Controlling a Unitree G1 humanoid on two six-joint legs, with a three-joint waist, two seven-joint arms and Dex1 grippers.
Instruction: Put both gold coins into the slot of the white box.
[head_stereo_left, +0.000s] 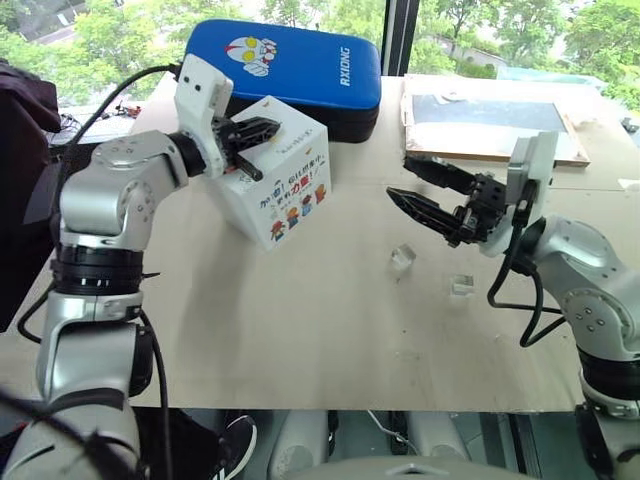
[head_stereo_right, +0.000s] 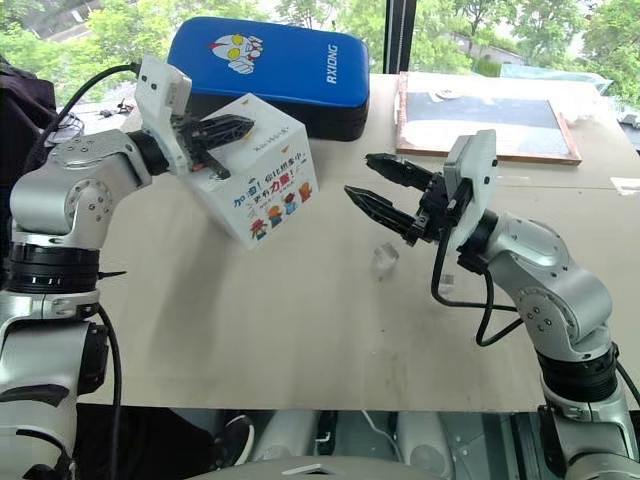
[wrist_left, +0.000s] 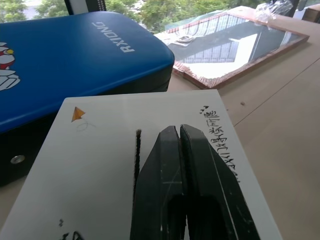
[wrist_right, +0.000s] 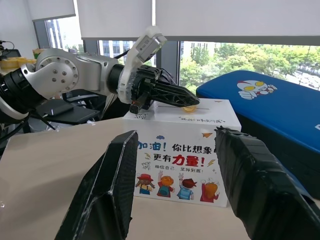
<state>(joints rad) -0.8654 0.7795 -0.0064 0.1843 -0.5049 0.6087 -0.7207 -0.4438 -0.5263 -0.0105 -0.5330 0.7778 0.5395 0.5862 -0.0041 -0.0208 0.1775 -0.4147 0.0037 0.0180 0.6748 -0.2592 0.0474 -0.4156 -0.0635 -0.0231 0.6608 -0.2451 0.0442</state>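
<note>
The left claw is pressed together and hangs just over the top of the white box. The box sits tilted on the tabletop, in front of a blue case. The slot is a thin dark line in the top of the box. It lies just beside the shut fingers, and its long way runs the same way as they point. So the left claw is much the nearer one, and I think it needs only a small step sideways to bring its tip over the slot.

The right wrist view adds something. It shows one gold coin right under the left claw's tip, at the box top. I cannot tell if the tip pinches the coin or if the coin just lies on the box. The left wrist view shows the slot well, but there the fingers hide the coin.

The right claw is spread and holds nothing. It points at the box from well apart, above two clear blocks
</note>
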